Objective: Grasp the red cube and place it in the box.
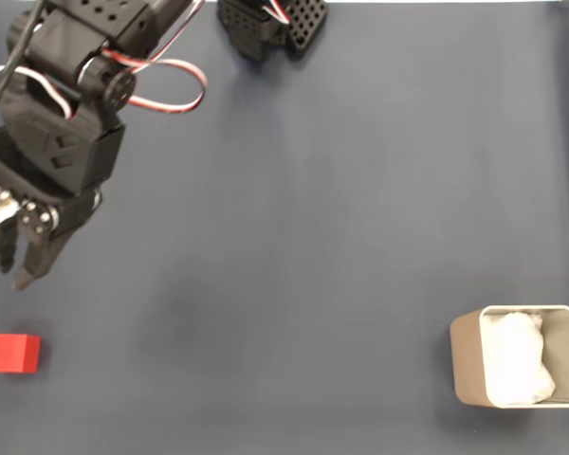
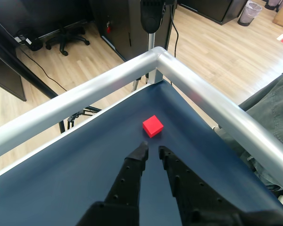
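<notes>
The red cube [image 1: 12, 353] lies on the dark blue table mat at the far left of the fixed view, near the front edge. My gripper [image 1: 11, 269] hangs above and a little behind it, pointing down toward it, with a narrow gap between its black fingers and nothing held. Through the wrist camera the cube [image 2: 153, 125] sits just beyond my fingertips, close to the table's corner, and the gripper [image 2: 152, 149] is apart from it. The beige box [image 1: 465, 360] with white lining stands at the far right near the front edge.
A black perforated arm part [image 1: 270, 24] sits at the back edge. Silver rails [image 2: 198, 89] border the table corner right behind the cube, with wooden floor beyond. Grey-green cloth [image 2: 273, 113] lies outside the right rail. Bare mat [image 1: 294, 237] spans between cube and box.
</notes>
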